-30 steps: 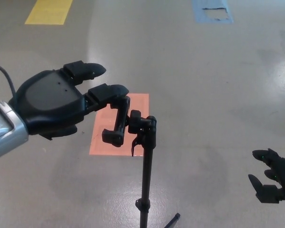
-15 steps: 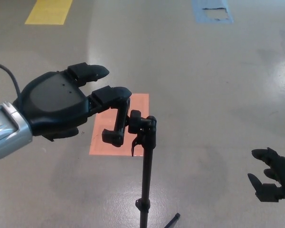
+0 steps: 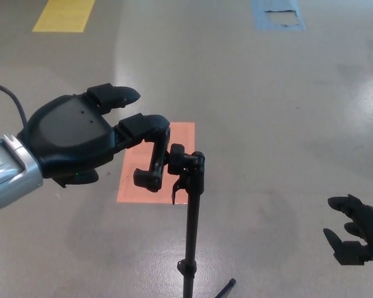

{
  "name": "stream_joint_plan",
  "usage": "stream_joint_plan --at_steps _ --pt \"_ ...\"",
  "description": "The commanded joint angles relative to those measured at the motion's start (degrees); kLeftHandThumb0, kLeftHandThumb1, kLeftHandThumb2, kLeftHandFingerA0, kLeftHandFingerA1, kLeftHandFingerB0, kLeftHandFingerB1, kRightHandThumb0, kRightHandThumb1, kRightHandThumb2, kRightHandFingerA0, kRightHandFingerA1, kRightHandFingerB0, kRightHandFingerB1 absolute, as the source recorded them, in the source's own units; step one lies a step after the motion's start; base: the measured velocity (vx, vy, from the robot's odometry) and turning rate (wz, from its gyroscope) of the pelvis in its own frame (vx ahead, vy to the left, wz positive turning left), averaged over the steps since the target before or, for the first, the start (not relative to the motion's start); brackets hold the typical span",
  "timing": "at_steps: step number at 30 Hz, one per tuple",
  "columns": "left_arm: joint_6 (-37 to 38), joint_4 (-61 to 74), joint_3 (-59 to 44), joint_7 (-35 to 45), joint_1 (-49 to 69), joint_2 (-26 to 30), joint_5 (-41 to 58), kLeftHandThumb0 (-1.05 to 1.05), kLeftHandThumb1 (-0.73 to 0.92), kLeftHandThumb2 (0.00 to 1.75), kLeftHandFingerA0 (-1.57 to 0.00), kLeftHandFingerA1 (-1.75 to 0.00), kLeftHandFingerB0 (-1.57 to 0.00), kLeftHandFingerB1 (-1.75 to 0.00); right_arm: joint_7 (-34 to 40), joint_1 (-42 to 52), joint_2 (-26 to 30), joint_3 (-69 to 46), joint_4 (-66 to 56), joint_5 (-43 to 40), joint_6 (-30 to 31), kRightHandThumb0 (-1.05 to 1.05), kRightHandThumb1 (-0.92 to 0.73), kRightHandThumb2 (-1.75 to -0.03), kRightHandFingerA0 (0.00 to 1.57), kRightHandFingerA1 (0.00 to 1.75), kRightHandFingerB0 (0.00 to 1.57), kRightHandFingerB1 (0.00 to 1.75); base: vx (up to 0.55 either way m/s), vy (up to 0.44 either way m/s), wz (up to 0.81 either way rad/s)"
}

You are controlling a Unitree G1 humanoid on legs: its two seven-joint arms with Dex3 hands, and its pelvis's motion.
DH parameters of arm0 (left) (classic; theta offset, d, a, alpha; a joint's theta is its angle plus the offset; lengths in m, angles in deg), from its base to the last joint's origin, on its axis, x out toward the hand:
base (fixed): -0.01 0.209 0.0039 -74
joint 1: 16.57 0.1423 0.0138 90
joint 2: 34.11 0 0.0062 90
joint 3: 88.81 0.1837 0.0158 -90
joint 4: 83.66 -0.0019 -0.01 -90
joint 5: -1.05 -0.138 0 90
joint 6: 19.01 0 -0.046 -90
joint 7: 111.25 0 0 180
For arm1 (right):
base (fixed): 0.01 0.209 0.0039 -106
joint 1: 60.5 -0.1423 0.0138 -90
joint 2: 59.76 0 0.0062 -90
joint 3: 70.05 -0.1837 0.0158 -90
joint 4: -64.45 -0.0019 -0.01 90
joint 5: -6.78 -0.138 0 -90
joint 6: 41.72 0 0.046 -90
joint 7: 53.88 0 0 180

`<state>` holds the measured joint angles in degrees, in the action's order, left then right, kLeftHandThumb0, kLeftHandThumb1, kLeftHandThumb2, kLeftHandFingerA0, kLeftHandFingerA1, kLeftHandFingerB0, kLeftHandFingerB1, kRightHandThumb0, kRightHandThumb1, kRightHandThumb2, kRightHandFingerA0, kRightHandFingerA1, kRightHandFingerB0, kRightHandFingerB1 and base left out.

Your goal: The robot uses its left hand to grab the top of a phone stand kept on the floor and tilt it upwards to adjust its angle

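Grey concrete floor (image 3: 267,124), phone stand (image 3: 189,205) standing on it, orange (image 3: 177,139), yellow (image 3: 65,13), blue (image 3: 276,12) floor patches

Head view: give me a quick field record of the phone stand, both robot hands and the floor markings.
phone stand: black clamp head on a thin upright pole, one tripod leg showing at bottom
left robot hand: at the clamp's top, fingers apart, one fingertip at the clamp's upper end; a firm hold cannot be confirmed
right robot hand: low at the right edge, open, holding nothing
floor markings: orange patch behind the clamp, yellow patch top left, blue patch top right
task step: tilt not visibly begun
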<state>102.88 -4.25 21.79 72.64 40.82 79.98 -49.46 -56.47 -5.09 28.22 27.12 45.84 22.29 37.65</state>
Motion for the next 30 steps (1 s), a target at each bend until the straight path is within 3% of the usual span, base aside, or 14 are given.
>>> stream_joint_plan --at_steps 1,2,3,4,5,6,7,8,9,12,13,14,15,30 --pt "-1.6 -0.5 0.3 0.7 0.8 -0.1 -1.1 -0.26 0.43 0.55 -0.04 -0.24 0.0 -0.24 -1.1 -0.7 1.1 0.0 -0.2 -0.1 1.3 -0.32 -0.59 -1.11 0.01 0.48 0.01 0.46 0.0 0.0 0.0" --pt "-1.9 -0.5 0.3 1.3 0.9 -0.2 -0.9 -0.29 0.4 0.66 -0.03 -0.21 -0.01 -0.21 -1.2 -0.7 1.1 0.0 -0.2 -0.1 1.3 -0.6 -0.85 -0.65 0.19 0.32 0.18 0.29 0.0 0.0 0.0" --pt "-2.1 -0.4 0.3 1.8 0.9 -0.2 -0.7 -0.29 0.4 0.66 -0.03 -0.21 -0.01 -0.21 -1.2 -0.7 1.1 0.0 -0.2 -0.1 1.3 -0.6 -0.85 -0.65 0.19 0.32 0.18 0.29 0.0 0.0 0.0" --pt "-1.9 -0.8 0.4 2.0 1.0 -0.4 -0.3 -0.26 0.48 0.54 -0.03 -0.24 0.0 -0.26 -1.5 -0.7 1.1 0.1 -0.2 -0.1 1.6 -0.32 -0.6 -1.1 0.01 0.48 0.0 0.46 0.0 0.0 0.0" --pt "-1.9 -1.0 0.4 2.0 1.1 -0.4 -0.2 -0.26 0.48 0.54 -0.03 -0.24 0.0 -0.26 -1.6 -0.7 1.1 0.1 -0.2 -0.1 1.7 -0.32 -0.6 -1.1 0.01 0.48 0.0 0.46 0.0 0.0 0.0" --pt "-1.7 -1.1 0.6 1.9 1.2 -0.4 -0.3 -0.23 0.48 0.55 -0.03 -0.23 0.0 -0.24 -1.6 -0.7 1.1 0.1 -0.2 -0.1 1.7 -0.59 -0.84 -0.66 0.17 0.31 0.19 0.29 0.0 0.0 0.0" --pt "-1.6 -1.2 0.7 1.9 1.3 -0.4 -0.4 -0.23 0.48 0.55 -0.03 -0.23 0.0 -0.24 -1.5 -0.6 1.1 0.1 -0.1 -0.1 1.6 -0.59 -0.84 -0.66 0.17 0.31 0.19 0.29 0.0 0.0 0.0" --pt "-1.4 -1.5 0.9 1.5 1.6 -0.6 -0.5 -0.28 0.41 0.66 -0.04 -0.2 0.0 -0.21 -1.6 -0.6 1.2 0.3 -0.1 0.2 1.7 -0.33 -0.59 -1.1 0.01 0.48 0.01 0.46 0.0 0.0 0.0" --pt "-1.2 -1.6 1.0 1.4 1.8 -0.6 -0.4 -0.28 0.42 0.66 -0.03 -0.19 -0.01 -0.21 -1.7 -0.7 1.2 0.5 -0.2 0.3 2.0 -0.33 -0.59 -1.1 0.01 0.48 0.0 0.46 0.0 0.0 0.0" --pt "-1.0 -1.5 1.2 1.5 2.4 -0.7 0.0 -0.28 0.41 0.67 -0.03 -0.2 -0.01 -0.21 -1.6 -0.8 1.2 0.8 -0.2 0.4 2.3 -0.61 -0.83 -0.66 0.17 0.31 0.2 0.29 0.0 0.0 0.0" --pt "-1.5 -1.1 1.7 2.2 2.8 -0.7 -0.6 -0.3 0.41 0.67 -0.02 -0.18 -0.01 -0.22 -1.6 -0.9 1.1 0.9 -0.3 0.5 2.5 -0.33 -0.59 -1.1 0.01 0.48 0.0 0.46 0.0 0.0 0.0" --pt "-1.6 -0.9 1.8 2.4 3.0 -0.7 -0.7 -0.3 0.41 0.67 -0.02 -0.18 -0.01 -0.22 -1.6 -0.9 1.1 1.0 -0.3 0.5 2.5 -0.33 -0.59 -1.1 0.01 0.48 0.0 0.46 0.0 0.0 0.0" --pt "-1.5 -1.0 2.1 2.2 3.3 -0.8 -0.9 -0.28 0.47 0.54 -0.03 -0.25 0.0 -0.26 -1.6 -0.9 1.1 1.0 -0.4 0.5 2.6 -0.6 -0.84 -0.66 0.18 0.31 0.2 0.29 0.0 0.0 0.0" --pt "-1.6 -1.1 5.1 2.7 5.3 -1.4 -2.2 -0.27 0.42 0.68 -0.02 -0.18 0.0 -0.2 -2.0 -1.7 1.3 0.9 -0.4 0.1 2.9 -0.61 -0.84 -0.66 0.18 0.31 0.2 0.29 0.0 0.0 0.0"
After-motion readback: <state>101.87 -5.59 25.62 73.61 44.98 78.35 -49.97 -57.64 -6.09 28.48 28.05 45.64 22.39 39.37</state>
